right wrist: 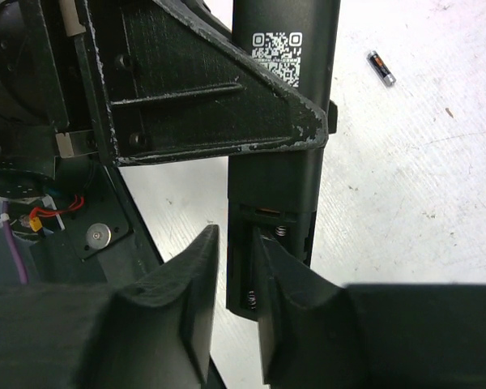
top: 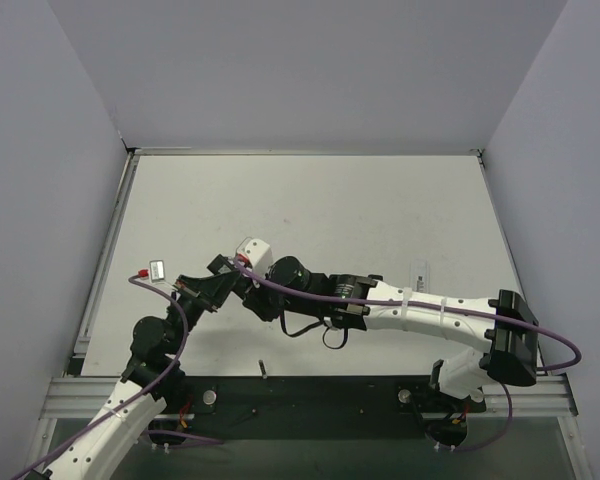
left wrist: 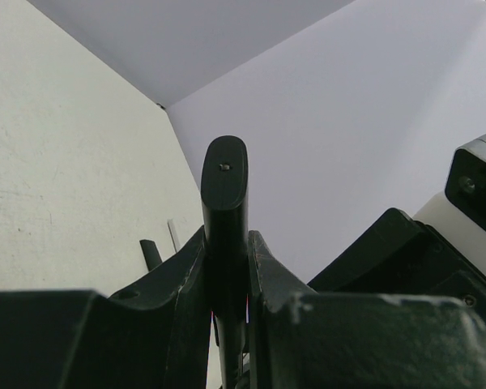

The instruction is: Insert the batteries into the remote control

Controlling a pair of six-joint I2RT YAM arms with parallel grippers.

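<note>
Battery compartment (right wrist: pixel 269 237) of the remote control (right wrist: pixel 277 182): cover off, a spring coil shows at each end of the bay.
Left gripper (left wrist: pixel 225 261) is clamped on the remote body and holds it raised off the table (top: pixel 330 200).
Right gripper (right wrist: pixel 236 253) is at the open bay with its jaws a narrow gap apart. Whether a battery sits between them cannot be told.
One battery (right wrist: pixel 381 68) lies loose on the table beyond the remote, well apart from both grippers.
Surface is white and lightly scuffed. Pale grey walls (top: pixel 280 60) close it in on three sides.
</note>
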